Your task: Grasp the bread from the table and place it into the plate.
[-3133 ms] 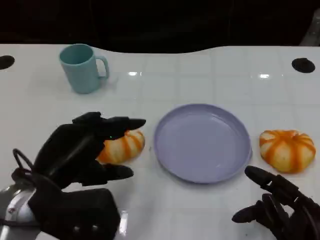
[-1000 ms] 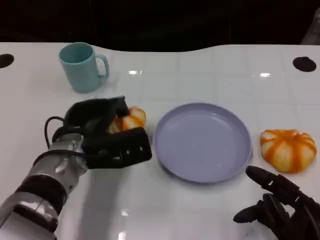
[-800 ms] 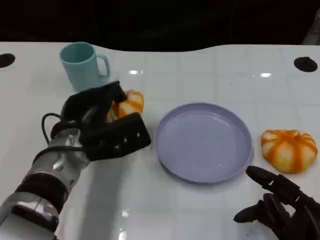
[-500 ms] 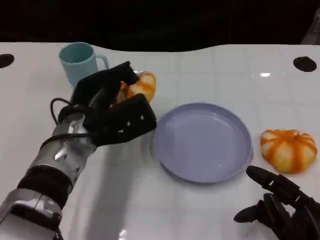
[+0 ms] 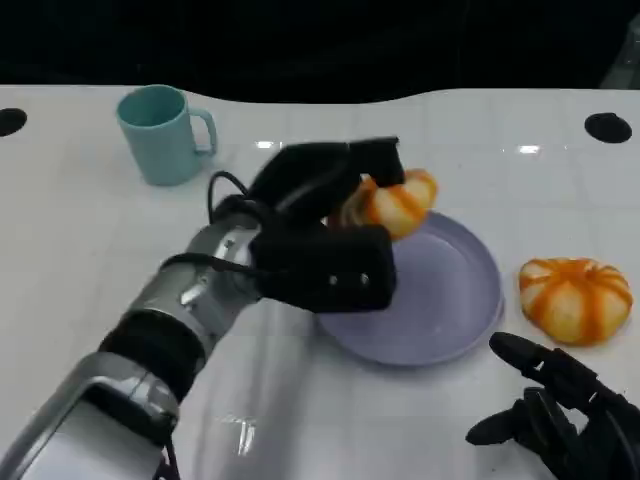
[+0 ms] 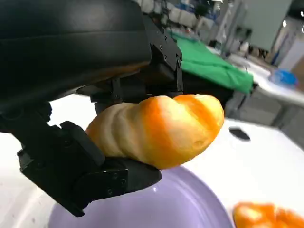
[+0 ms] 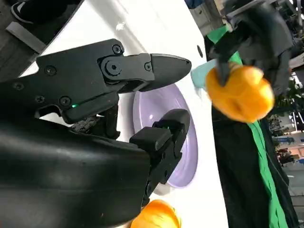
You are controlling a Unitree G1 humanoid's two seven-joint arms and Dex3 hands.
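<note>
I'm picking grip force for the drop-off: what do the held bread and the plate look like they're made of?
Bread: probably a soft foam or plastic replica, with smooth orange and cream lobes and a slight sheen. Plate: looks like hard glossy plastic, a uniform lilac with light glinting on it. The left hand holds the bread above its rim.

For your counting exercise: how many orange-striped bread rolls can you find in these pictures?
2. One bread roll is held by the left hand above the plate; the other bread roll lies on the table right of the plate.

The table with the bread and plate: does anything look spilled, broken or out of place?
Nothing stands out. The left hand holds one bread intact above the purple plate; a second bread sits whole beside the plate, and the cup stands upright.
</note>
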